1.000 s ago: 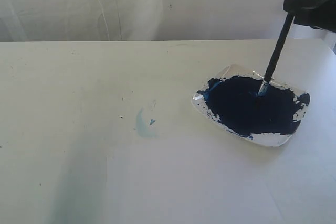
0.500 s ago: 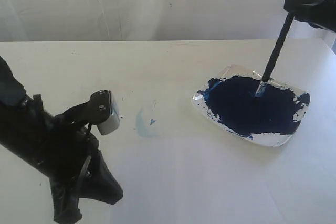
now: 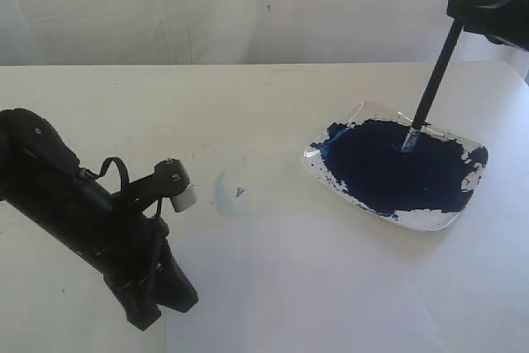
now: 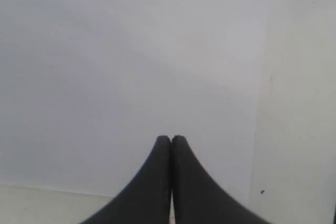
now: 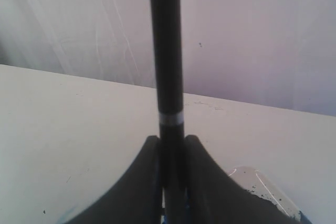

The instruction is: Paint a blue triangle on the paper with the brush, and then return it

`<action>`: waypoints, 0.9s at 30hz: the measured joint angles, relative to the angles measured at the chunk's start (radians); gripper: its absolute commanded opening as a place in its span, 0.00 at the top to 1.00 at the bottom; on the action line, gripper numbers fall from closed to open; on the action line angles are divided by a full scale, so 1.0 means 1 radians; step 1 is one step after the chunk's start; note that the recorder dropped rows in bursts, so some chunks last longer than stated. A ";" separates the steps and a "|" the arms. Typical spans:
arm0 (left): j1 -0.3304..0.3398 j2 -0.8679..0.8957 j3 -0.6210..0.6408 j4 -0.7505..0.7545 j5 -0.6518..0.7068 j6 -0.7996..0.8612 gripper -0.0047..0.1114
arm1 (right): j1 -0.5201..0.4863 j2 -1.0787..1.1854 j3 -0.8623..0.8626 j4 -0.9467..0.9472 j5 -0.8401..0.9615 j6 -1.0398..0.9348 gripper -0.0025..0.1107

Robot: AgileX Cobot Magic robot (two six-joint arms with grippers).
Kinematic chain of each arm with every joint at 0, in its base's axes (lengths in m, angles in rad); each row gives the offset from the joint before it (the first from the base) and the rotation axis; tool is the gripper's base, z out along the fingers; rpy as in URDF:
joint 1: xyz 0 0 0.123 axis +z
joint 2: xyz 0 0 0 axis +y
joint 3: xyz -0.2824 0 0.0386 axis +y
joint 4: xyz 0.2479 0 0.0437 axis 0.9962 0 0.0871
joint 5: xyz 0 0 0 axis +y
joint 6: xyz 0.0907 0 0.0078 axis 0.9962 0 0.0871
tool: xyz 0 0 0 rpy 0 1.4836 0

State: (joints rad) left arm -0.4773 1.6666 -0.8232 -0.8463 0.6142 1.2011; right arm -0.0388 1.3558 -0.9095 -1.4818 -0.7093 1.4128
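My right gripper (image 3: 463, 11) at the upper right is shut on the black handle of the brush (image 3: 436, 78), which slants down into the dish. The bristle tip sits in the dark navy paint. In the right wrist view the brush (image 5: 166, 51) stands between the closed fingers of the right gripper (image 5: 171, 141). My left gripper (image 3: 155, 308) is shut with nothing in it, its tips down near the left edge of the white paper (image 3: 314, 287). The left wrist view shows the left gripper (image 4: 171, 139) over the paper (image 4: 131, 51). No blue triangle shows on the paper.
The clear paint dish (image 3: 430, 219) holds a wide navy pool at the right. A pale-blue smudge (image 3: 225, 197) with a tiny dark fleck marks the table's middle. A white wall rises behind the cream tabletop (image 3: 124, 105). The black left arm (image 3: 66, 196) crosses the lower left.
The left arm has come into view from the lower left and has since dropped lower, nearer the tabletop. The right gripper and brush have barely moved.
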 measured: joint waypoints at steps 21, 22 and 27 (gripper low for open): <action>0.000 0.061 0.015 -0.023 -0.084 0.000 0.96 | 0.000 0.000 0.000 0.000 0.000 0.000 0.98; 0.000 0.063 0.015 -0.023 -0.086 0.000 0.96 | 0.000 0.000 0.000 0.000 -0.003 0.000 0.98; 0.000 0.063 0.015 -0.023 -0.093 0.000 0.96 | 0.000 0.000 0.000 0.000 -0.006 0.000 0.98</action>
State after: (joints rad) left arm -0.4773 1.7294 -0.8080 -0.8698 0.5215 1.2011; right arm -0.0388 1.3558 -0.9095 -1.4818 -0.7156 1.4128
